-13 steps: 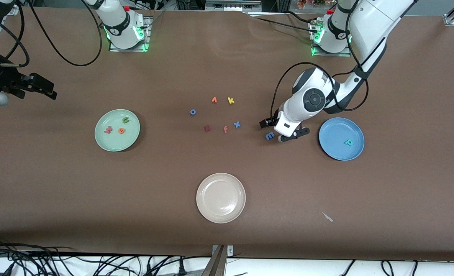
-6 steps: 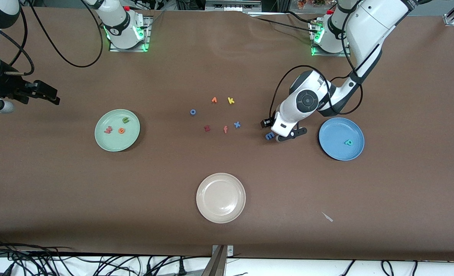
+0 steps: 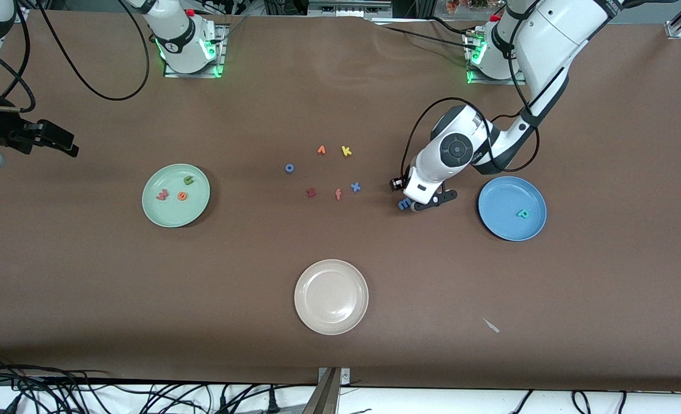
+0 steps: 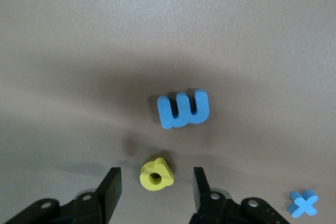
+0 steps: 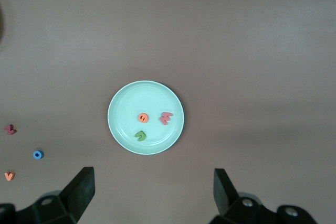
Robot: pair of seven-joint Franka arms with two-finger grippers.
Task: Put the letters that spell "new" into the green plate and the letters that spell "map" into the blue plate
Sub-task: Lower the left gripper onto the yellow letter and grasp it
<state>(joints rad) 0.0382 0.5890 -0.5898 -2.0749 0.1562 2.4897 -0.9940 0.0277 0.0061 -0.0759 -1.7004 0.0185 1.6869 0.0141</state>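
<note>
Left tool down at the surface beside the blue plate, fingers straddling the yellow "a", gaps both sides, not gripping yet. Blue "m" lies just beside the "a", apart from it; blue "x" farther off, toward the loose letters mid-surface. Teal "p" in the blue plate; "n", "e", "w" all in the green plate.

Judgement: the "a" is foam, very light, soft, squashes a bit, not fragile, may stick to a pad or pop out if pinched off-centre. Take it across the round body, low. Open room around it except the "m". Plate rim is raised, so lift clear before crossing; short hop.

Right tool waits wide open, empty, over the green plate
</note>
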